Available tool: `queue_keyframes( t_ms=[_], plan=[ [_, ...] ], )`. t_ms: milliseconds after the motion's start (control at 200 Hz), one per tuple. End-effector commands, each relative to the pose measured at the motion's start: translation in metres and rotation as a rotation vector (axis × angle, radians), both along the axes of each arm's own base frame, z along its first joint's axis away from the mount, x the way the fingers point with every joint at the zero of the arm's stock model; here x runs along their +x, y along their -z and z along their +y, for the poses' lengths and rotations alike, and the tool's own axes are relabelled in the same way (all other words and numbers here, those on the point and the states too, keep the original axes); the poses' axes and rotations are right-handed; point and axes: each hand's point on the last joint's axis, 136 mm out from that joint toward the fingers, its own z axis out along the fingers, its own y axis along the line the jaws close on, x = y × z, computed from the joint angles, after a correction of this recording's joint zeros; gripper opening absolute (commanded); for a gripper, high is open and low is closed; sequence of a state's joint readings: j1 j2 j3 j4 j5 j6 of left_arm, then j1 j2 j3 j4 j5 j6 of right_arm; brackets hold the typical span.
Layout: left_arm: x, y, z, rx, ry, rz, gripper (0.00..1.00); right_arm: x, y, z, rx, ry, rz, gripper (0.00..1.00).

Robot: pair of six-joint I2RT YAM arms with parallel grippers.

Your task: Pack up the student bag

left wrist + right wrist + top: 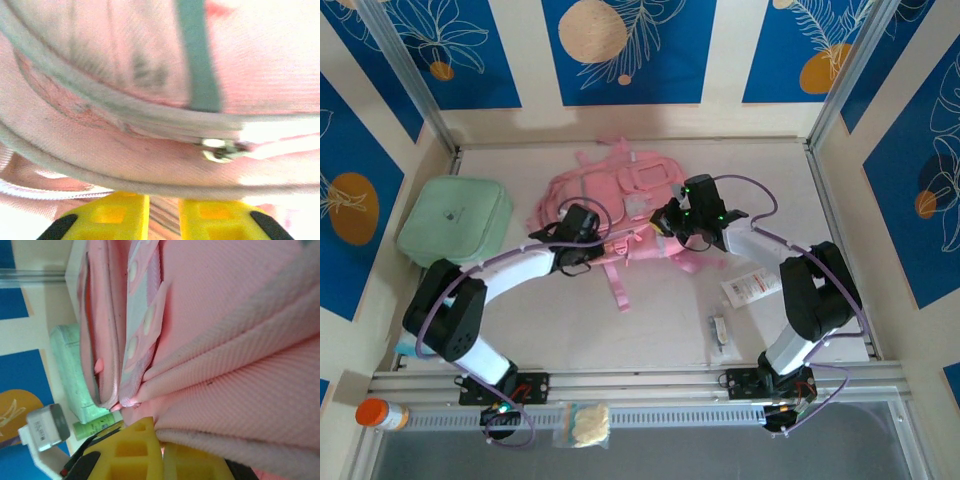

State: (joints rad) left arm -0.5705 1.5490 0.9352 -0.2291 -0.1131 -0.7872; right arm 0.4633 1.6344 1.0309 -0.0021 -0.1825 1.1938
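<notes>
At left, left gripper [608,245] nearly closed, opening and empty, over the pink student bag [620,185] at its near edge. At right, right gripper [667,216] clamped tight on fabric at the bag's right side. Bag flat toward the far side of the table [840,200], between both.

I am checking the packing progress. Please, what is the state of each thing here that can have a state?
Large pink fabric backpack: lying flat, pinched by the right gripper only.
Mint-green square soft case: closed, lying left of the backpack.
Left fingers: opening, empty, over the backpack's fabric.
Right fingers: shut on the backpack's edge.
</notes>
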Motion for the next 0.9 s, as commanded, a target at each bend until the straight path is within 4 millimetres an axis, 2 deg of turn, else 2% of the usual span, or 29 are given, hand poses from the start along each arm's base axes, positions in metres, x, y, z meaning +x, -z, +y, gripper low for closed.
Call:
queue_keyframes(
  t_ms=[0, 100, 155, 245, 390, 490, 650, 895],
  plan=[
    [-0.01, -0.04, -0.007, -0.03, 0.052, -0.07, 0.26, 0.002, -0.054, 0.017, 0.134, -0.009, -0.117, 0.0],
    [-0.029, -0.062, -0.028, -0.064, 0.077, -0.104, 0.3, 0.002, -0.056, 0.02, 0.139, 0.028, -0.105, 0.0],
    [-0.037, -0.07, -0.049, -0.074, 0.126, -0.115, 0.33, 0.001, -0.056, 0.021, 0.141, 0.041, -0.096, 0.0],
    [-0.042, -0.072, -0.079, -0.075, 0.194, -0.092, 0.36, -0.001, -0.056, 0.021, 0.134, 0.044, -0.085, 0.0],
    [-0.039, -0.063, -0.096, 0.042, 0.201, -0.091, 0.39, -0.004, -0.055, 0.015, 0.126, 0.06, -0.08, 0.0],
    [-0.033, -0.056, -0.099, 0.089, 0.194, -0.09, 0.4, -0.005, -0.057, 0.013, 0.127, 0.062, -0.08, 0.0],
    [-0.024, -0.049, -0.086, 0.166, 0.131, -0.105, 0.4, -0.005, -0.061, 0.013, 0.131, 0.054, -0.087, 0.0],
    [-0.004, -0.045, -0.094, 0.202, 0.114, -0.126, 0.42, -0.005, -0.058, 0.016, 0.137, 0.05, -0.079, 0.0]
  ],
)
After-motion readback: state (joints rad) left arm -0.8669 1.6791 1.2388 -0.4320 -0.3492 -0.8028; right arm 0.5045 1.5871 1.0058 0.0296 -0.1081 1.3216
